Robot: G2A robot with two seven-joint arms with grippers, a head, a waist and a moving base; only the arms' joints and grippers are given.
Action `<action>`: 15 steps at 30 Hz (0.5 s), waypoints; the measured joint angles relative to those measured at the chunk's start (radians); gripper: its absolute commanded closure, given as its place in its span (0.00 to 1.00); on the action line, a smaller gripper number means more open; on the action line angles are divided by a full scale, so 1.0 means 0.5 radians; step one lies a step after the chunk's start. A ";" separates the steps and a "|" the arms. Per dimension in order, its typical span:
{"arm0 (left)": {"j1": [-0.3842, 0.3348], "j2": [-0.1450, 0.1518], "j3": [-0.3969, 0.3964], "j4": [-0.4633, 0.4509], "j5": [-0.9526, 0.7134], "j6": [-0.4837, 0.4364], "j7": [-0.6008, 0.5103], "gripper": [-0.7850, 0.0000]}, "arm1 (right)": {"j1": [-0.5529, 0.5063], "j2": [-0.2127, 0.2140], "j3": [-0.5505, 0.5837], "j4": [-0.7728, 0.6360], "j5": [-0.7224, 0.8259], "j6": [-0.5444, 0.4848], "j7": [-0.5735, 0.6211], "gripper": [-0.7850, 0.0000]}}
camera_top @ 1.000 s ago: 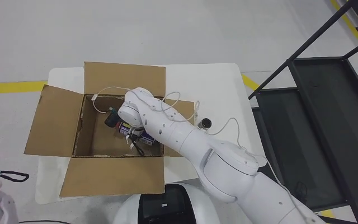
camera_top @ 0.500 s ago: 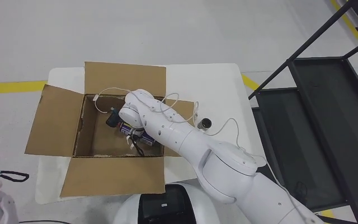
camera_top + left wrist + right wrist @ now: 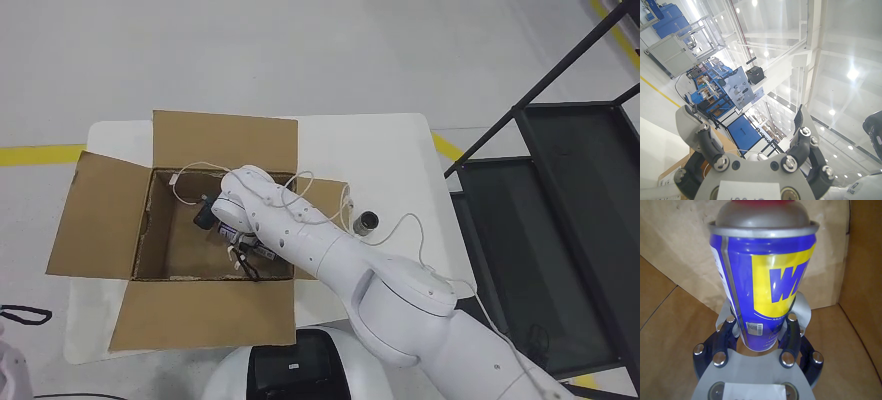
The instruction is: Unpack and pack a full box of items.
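Right gripper (image 3: 763,313) clamps blue, yellow-labelled spray can (image 3: 762,275) inside cardboard box (image 3: 677,247).

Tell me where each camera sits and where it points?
Top view: above the arms, looking down at the table, the box and the right arm in it.
Left wrist view: on the left wrist, facing up at the ceiling; left gripper open.
Right wrist view: on the right wrist, inside the box, facing down at its floor; right gripper holds a can.
Shared: top and right wrist views both show the box.
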 measured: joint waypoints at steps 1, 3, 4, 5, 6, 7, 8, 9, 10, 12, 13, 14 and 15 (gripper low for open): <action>0.000 0.000 0.000 0.000 0.000 0.000 0.000 0.00 | 0.001 -0.002 0.001 0.003 0.000 0.003 -0.007 1.00; 0.000 0.000 0.000 0.000 0.000 0.000 0.000 0.00 | 0.004 -0.005 0.005 0.005 -0.001 0.003 -0.029 1.00; 0.000 0.000 0.000 0.000 0.000 0.000 0.000 0.00 | 0.005 -0.006 0.007 0.003 0.001 0.001 -0.042 1.00; 0.000 0.000 0.000 0.000 0.000 0.000 0.000 0.00 | 0.007 -0.008 0.010 -0.003 0.003 -0.007 -0.054 1.00; 0.000 0.000 0.000 0.000 0.000 0.000 0.000 0.00 | 0.009 -0.009 0.013 -0.011 0.005 -0.012 -0.061 1.00; 0.000 0.000 0.000 0.000 0.000 0.000 0.000 0.00 | 0.012 -0.009 0.017 -0.021 0.009 -0.016 -0.066 1.00; 0.000 0.000 0.000 0.000 0.000 0.000 0.000 0.00 | 0.015 -0.010 0.022 -0.037 0.012 -0.018 -0.070 1.00; 0.000 0.000 0.000 0.000 0.000 0.000 0.000 0.00 | 0.019 -0.009 0.026 -0.050 0.012 -0.017 -0.071 1.00; 0.000 0.000 0.000 0.000 0.000 0.000 0.000 0.00 | 0.021 -0.008 0.030 -0.065 0.012 -0.016 -0.072 1.00; 0.000 0.000 0.000 0.000 0.000 0.000 0.000 0.00 | 0.023 -0.003 0.041 -0.106 0.009 -0.007 -0.078 1.00; 0.000 0.000 0.000 0.000 0.000 0.000 0.000 0.00 | 0.020 0.001 0.047 -0.126 0.008 -0.002 -0.083 1.00; 0.000 0.000 0.000 0.000 0.000 0.000 0.000 0.00 | 0.015 0.007 0.057 -0.158 0.006 0.008 -0.093 1.00; 0.000 0.000 0.000 0.000 0.000 0.000 0.000 0.00 | 0.010 0.012 0.065 -0.186 0.003 0.017 -0.102 1.00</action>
